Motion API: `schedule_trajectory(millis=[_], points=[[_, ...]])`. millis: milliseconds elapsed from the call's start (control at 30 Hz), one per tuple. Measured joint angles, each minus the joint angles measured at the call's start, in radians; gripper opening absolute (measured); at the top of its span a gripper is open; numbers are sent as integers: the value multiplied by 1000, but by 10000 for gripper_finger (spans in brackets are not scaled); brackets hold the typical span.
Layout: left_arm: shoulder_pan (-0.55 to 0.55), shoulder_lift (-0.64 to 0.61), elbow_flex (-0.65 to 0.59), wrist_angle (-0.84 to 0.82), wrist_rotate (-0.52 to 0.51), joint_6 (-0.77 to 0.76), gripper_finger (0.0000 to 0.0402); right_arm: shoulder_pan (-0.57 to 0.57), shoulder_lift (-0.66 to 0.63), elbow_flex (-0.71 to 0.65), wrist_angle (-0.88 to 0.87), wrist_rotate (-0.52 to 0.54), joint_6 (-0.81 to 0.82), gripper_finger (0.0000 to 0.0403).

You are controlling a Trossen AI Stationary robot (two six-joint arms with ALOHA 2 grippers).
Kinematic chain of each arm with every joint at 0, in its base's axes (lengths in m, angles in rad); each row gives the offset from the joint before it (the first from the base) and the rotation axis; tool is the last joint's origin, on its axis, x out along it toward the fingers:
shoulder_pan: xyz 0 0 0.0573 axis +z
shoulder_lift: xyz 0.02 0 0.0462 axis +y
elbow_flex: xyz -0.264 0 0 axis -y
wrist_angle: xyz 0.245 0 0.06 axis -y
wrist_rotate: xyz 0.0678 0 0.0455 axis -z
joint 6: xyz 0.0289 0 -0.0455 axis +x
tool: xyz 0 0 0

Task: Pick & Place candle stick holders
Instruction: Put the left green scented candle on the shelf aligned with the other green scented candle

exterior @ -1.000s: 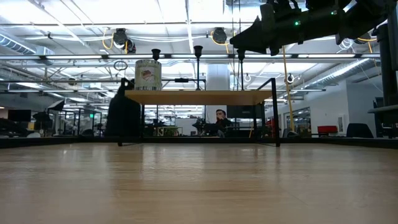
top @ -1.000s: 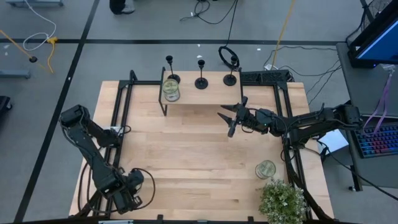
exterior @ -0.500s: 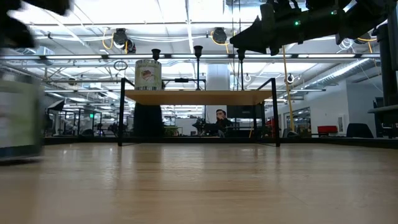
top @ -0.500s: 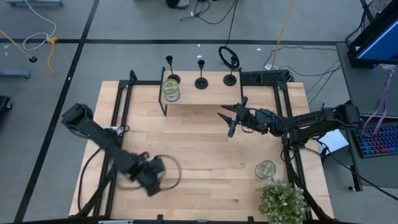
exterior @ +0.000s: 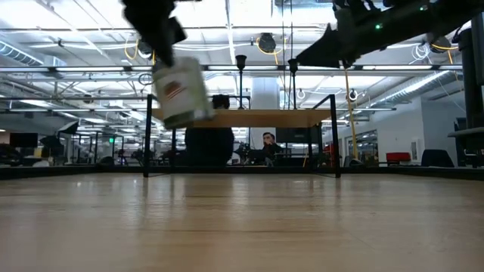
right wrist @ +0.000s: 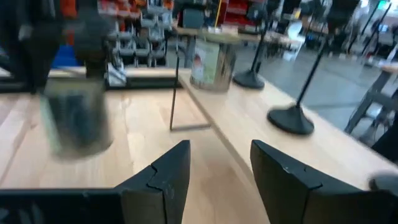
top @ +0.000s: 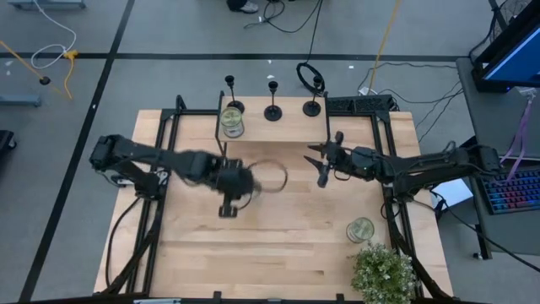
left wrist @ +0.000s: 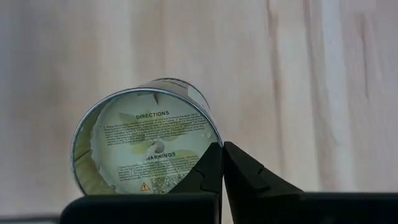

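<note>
Left claw (top: 226,201) is out over the middle of the counter (top: 278,245), blurred in the high view, and its wrist view shows the two fingers (left wrist: 214,171) pressed tight together, with a glass jar (left wrist: 146,146) seen top-on right beside them; whether that jar is actually gripped cannot be told from here. In the low view the same jar (exterior: 181,92) hangs tilted in the air under the left arm, label facing us, in front of the raised shelf (exterior: 242,118). Over on the right side, the right claw (top: 324,165) hovers above the counter just in front of the shelf's right end, fingers (right wrist: 166,168) spread apart and holding nothing. The three candle stick holders (top: 272,111) all stand upright in a row along the shelf's back edge, untouched; the right wrist view catches two of them close by on the shelf. A second jar (top: 232,123) sits at the shelf's left end, a third jar (top: 360,229) stands on the counter near the right edge, just beside a potted plant (top: 384,272). A person (exterior: 268,147) sits in the room beyond the counter.
</note>
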Motion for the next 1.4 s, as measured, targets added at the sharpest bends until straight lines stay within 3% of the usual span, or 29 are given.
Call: schedule_trajectory(millis=[167, 333, 533, 667, 800, 1067, 1400], points=[[137, 20, 142, -9, -11, 216, 9, 0, -49, 0, -92, 0, 57, 160], [248, 133, 362, -98, -16, 419, 5, 1, -48, 0, -92, 0, 57, 160], [398, 321, 651, -242, 44, 514, 9, 1, -48, 0, -92, 0, 57, 160], [455, 400, 769, -309, 70, 538, 5, 1, -48, 0, -96, 0, 57, 160], [493, 440, 801, -342, 154, 568, 16, 1, -48, 0, -98, 0, 57, 160], [525, 442, 802, -344, 144, 603, 7, 1, -47, 0, -99, 0, 57, 160], [534, 453, 798, -277, 143, 643, 63, 1, -47, 0, -108, -1, 55, 160]])
